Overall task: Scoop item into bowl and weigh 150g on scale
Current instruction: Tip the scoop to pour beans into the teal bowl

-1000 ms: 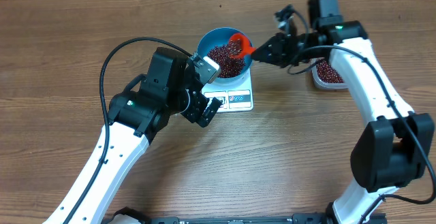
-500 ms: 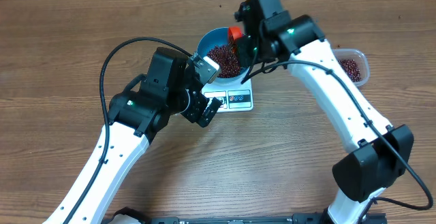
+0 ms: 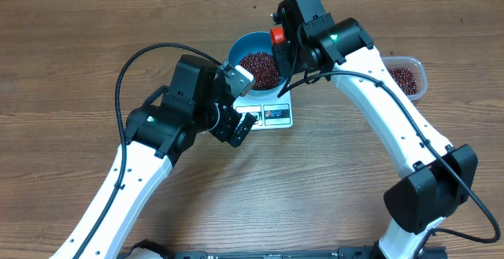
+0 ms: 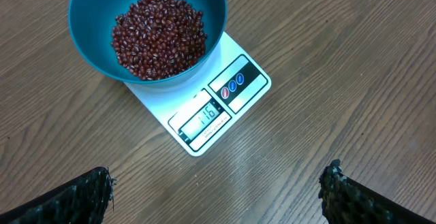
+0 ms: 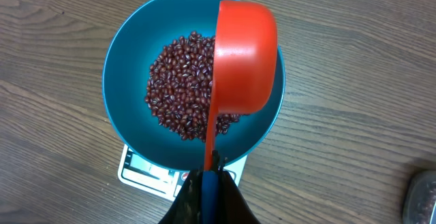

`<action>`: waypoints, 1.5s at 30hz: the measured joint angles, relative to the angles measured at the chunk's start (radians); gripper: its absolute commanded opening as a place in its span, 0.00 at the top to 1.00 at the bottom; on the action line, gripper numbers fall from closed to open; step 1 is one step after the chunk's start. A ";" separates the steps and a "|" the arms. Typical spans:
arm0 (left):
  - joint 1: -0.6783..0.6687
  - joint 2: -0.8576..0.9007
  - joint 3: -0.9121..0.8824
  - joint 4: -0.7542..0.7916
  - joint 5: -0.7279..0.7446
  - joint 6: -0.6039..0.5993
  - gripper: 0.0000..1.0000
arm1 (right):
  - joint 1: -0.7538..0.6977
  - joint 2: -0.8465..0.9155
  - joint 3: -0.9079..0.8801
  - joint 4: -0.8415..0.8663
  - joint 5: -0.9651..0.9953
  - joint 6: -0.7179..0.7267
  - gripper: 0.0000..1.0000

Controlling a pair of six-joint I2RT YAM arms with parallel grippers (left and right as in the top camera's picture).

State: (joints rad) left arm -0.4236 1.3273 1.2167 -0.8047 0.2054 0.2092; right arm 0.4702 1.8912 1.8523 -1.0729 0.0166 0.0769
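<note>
A loose heap of small dark red-brown beans [image 4: 158, 37] lies in the bottom of the deep, bright blue bowl [image 4: 92, 6], which stands upright on the flat white scale [image 4: 235, 108], leaving its display and label panels uncovered.

Orange-red scoop [image 5: 245, 54], clear plastic tub [image 3: 424, 78], wooden table [image 3: 63, 62]

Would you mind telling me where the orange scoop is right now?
In the right wrist view, the scoop hangs in the right claw over the right side of the blue bowl of beans on the scale.
</note>
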 measured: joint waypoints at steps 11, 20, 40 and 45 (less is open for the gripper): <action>0.000 0.000 0.000 0.000 0.000 0.000 0.00 | -0.034 0.000 0.000 0.001 -0.043 -0.002 0.96; 0.000 0.000 0.000 0.000 0.000 0.000 0.00 | -0.073 0.000 0.000 -0.001 -0.114 -0.006 0.96; 0.000 0.000 0.000 0.000 0.000 0.000 0.00 | -0.055 0.000 0.000 -0.045 -0.124 -0.269 0.96; 0.000 0.000 0.000 0.000 0.000 0.000 0.01 | -0.054 0.000 0.000 -0.042 -0.124 -0.304 0.96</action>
State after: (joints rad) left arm -0.4236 1.3273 1.2167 -0.8047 0.2058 0.2089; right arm 0.4160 1.8912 1.8523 -1.1149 -0.1078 -0.2268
